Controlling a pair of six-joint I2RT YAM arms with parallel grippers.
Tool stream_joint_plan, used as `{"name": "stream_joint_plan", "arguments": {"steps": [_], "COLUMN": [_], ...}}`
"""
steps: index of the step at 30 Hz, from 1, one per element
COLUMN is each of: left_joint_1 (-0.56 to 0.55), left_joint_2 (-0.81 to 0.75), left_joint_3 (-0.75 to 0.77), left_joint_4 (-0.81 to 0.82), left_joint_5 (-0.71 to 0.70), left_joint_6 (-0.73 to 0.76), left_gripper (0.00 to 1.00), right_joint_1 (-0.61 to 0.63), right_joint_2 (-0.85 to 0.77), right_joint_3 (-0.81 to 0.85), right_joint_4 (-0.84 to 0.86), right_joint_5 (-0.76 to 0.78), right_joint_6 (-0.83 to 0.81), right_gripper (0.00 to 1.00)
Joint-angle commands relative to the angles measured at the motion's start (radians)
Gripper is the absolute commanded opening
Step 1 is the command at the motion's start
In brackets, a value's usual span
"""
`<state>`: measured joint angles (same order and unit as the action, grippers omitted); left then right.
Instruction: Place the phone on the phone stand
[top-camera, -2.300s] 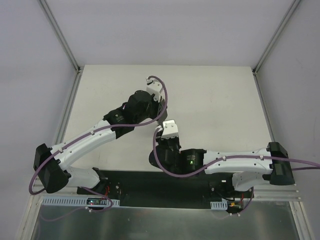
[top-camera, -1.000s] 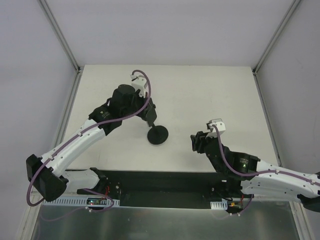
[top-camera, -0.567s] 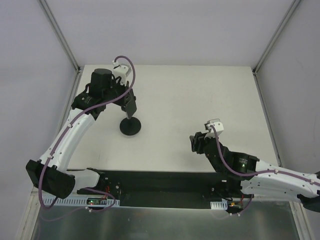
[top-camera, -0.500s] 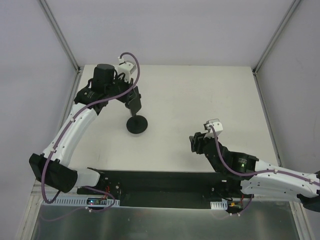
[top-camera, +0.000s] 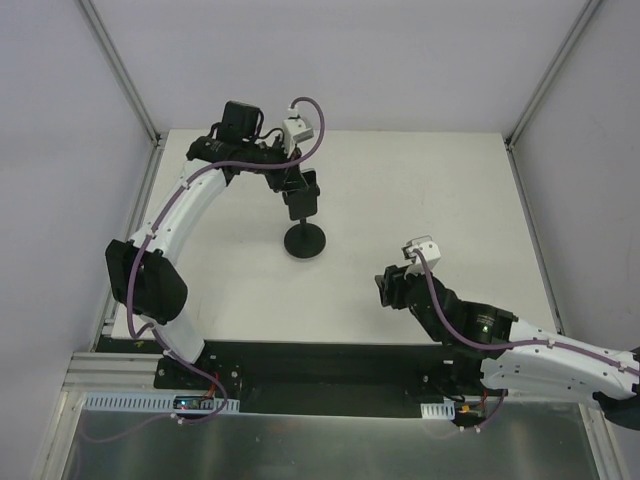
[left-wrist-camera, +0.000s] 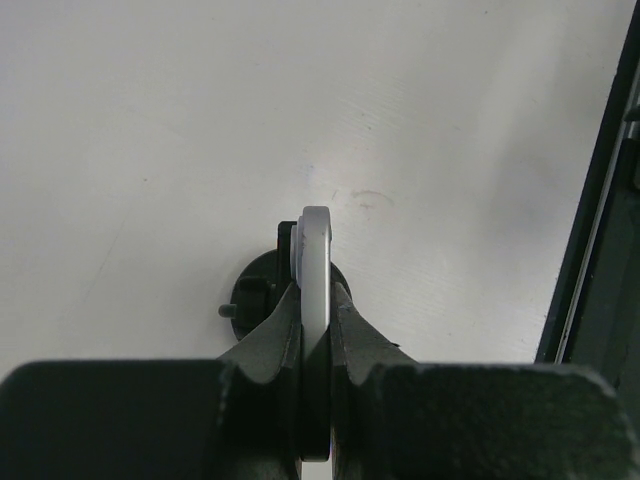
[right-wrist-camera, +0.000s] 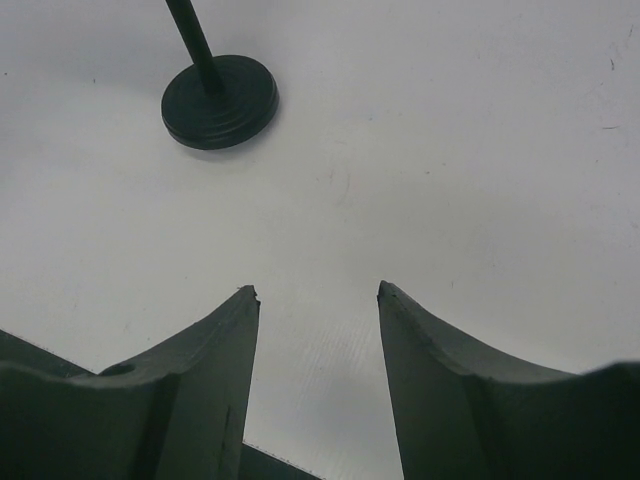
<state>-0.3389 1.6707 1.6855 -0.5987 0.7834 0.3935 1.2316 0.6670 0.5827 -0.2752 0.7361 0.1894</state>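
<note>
In the left wrist view my left gripper (left-wrist-camera: 315, 290) is shut on the phone (left-wrist-camera: 317, 240), seen edge-on as a pale slim strip sticking out past the fingertips. Directly under it lies the black phone stand (left-wrist-camera: 255, 295). From above, the left gripper (top-camera: 302, 193) hangs over the stand's round base (top-camera: 305, 240) at the table's far middle, and the phone is hidden there. My right gripper (top-camera: 390, 290) sits nearer and to the right, apart from both. Its view shows the right gripper (right-wrist-camera: 317, 290) open and empty, with the stand's disc and stem (right-wrist-camera: 220, 100) ahead to the left.
The white table (top-camera: 430, 190) is framed by metal rails, with grey walls at the left, back and right. A black mounting plate (top-camera: 330, 370) runs along the near edge between the arm bases.
The left arm has swung from the table's left side toward the far middle, still gripping the phone. The stand's base has shifted right along with it. The right arm has hardly moved.
</note>
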Motion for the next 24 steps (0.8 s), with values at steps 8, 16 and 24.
{"name": "stream_joint_plan", "arguments": {"steps": [8, 16, 24], "left_joint_1": [-0.1, -0.257, -0.38], "left_joint_2": [-0.038, -0.209, -0.445], "left_joint_3": [0.037, -0.116, -0.364], "left_joint_4": [-0.113, -0.104, 0.095], "left_joint_5": [0.163, 0.113, 0.085], "left_joint_6": [0.229, 0.199, 0.036], "left_gripper": [0.0, 0.0, 0.0], "right_joint_1": [-0.078, -0.08, -0.081], "right_joint_2": [0.06, 0.014, -0.115], "right_joint_3": [0.022, -0.021, -0.067], "right_joint_4": [0.059, 0.076, 0.039], "right_joint_5": [-0.135, -0.147, -0.13], "right_joint_6": [-0.045, -0.013, 0.028], "right_gripper": [0.54, 0.54, 0.54]}}
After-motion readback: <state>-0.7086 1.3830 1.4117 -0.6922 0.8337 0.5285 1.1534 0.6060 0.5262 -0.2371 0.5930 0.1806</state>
